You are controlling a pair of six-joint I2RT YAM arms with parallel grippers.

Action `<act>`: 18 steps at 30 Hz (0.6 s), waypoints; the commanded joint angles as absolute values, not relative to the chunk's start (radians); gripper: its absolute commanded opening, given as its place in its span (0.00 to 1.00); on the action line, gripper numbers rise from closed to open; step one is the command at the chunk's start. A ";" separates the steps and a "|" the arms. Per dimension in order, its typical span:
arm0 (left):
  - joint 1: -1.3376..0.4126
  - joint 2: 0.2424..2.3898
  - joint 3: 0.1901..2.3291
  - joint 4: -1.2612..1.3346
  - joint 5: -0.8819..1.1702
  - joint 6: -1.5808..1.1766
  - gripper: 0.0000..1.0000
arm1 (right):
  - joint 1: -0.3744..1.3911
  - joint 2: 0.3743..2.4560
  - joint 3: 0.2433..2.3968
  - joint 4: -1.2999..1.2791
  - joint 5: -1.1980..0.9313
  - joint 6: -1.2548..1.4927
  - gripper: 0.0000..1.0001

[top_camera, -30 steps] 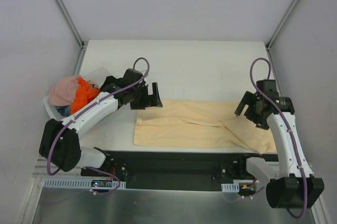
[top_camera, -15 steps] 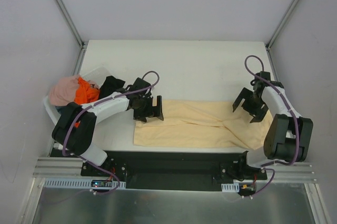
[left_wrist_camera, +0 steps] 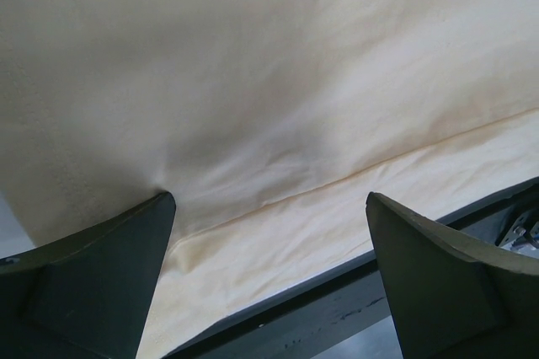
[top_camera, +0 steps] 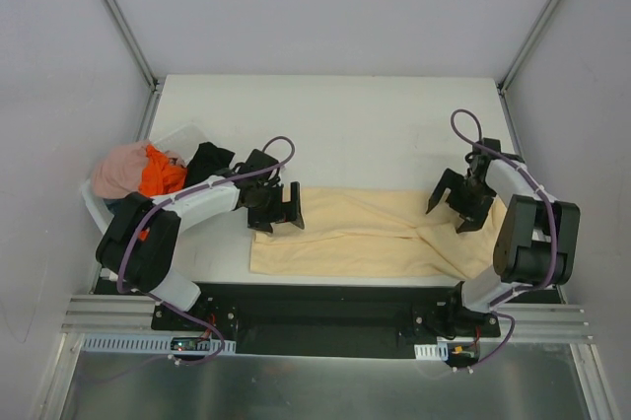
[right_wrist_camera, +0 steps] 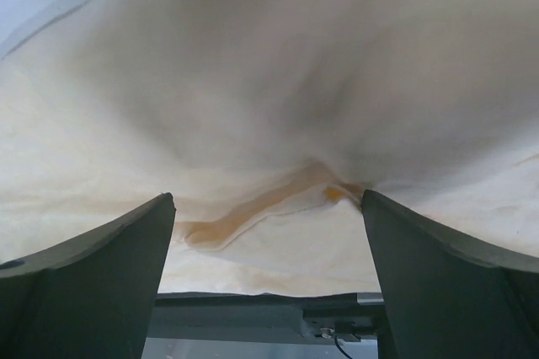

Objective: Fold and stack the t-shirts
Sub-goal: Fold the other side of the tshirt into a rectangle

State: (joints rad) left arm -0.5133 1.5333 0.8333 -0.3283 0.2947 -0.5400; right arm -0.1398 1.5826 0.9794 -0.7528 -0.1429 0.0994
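Top external view gives you the pale yellow t-shirt (top_camera: 365, 238) spread flat along the worktop's (top_camera: 355, 124) near edge, likely so both ends lift together. Your left fingers (left_wrist_camera: 93, 292) and right fingers (right_wrist_camera: 84, 283) stand spread, grasping nothing, low over its middle near each end. The other t-shirts (top_camera: 158, 175), pink, orange and black, wait at the white basket (top_camera: 175, 136) by the left edge; white walls enclose the worktop

Yellow-beige tee (top_camera: 355, 245) flat; L end effector (top_camera: 278, 214), R end effector (top_camera: 451, 210) over its middle

Overhead camera faces down; both wrist cameras look closely onto the yellow t-shirt (top_camera: 365, 238).
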 commanded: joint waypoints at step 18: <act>-0.488 1.496 0.839 -0.345 0.270 -0.525 0.99 | -0.143 1.532 0.994 -0.835 -0.048 0.051 0.71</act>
